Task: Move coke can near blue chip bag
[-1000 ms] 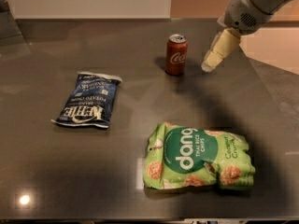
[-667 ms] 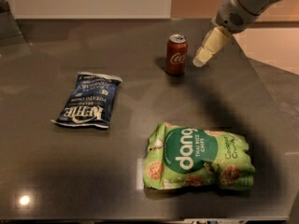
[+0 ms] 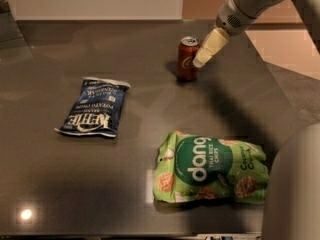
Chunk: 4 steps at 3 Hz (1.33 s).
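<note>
The coke can (image 3: 187, 59), red with a silver top, stands upright at the back middle of the dark table (image 3: 140, 134). The blue chip bag (image 3: 95, 107), navy with white "Kettle" lettering, lies flat at the left, well apart from the can. My gripper (image 3: 200, 60) reaches down from the upper right; its cream-coloured fingers (image 3: 210, 46) hang right beside the can's right side, at about the height of its top.
A bright green "dang" chip bag (image 3: 210, 169) lies flat at the front right. The table's right edge runs along the tan floor (image 3: 285, 44). Part of my own body (image 3: 292, 189) fills the lower right corner.
My gripper has moved left and slightly down, from well right of the coke can to right beside it. The can and both bags have not moved.
</note>
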Each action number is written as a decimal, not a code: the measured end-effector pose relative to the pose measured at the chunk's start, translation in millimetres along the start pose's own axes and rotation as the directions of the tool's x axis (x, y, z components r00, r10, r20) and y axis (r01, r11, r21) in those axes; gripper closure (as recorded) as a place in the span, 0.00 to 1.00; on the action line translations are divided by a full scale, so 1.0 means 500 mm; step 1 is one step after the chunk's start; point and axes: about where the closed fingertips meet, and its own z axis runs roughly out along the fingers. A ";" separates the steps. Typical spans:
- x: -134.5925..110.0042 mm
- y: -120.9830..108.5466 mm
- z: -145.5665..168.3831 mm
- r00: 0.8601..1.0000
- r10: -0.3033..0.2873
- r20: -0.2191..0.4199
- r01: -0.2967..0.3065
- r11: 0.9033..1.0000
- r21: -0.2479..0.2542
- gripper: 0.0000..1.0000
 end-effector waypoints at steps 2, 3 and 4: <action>-0.028 -0.019 0.057 1.000 0.012 0.013 -0.011 0.999 -0.032 0.00; -0.040 -0.017 0.072 1.000 0.005 0.024 -0.004 0.999 -0.051 0.17; -0.051 -0.011 0.074 0.999 -0.007 0.042 0.010 0.998 -0.070 0.41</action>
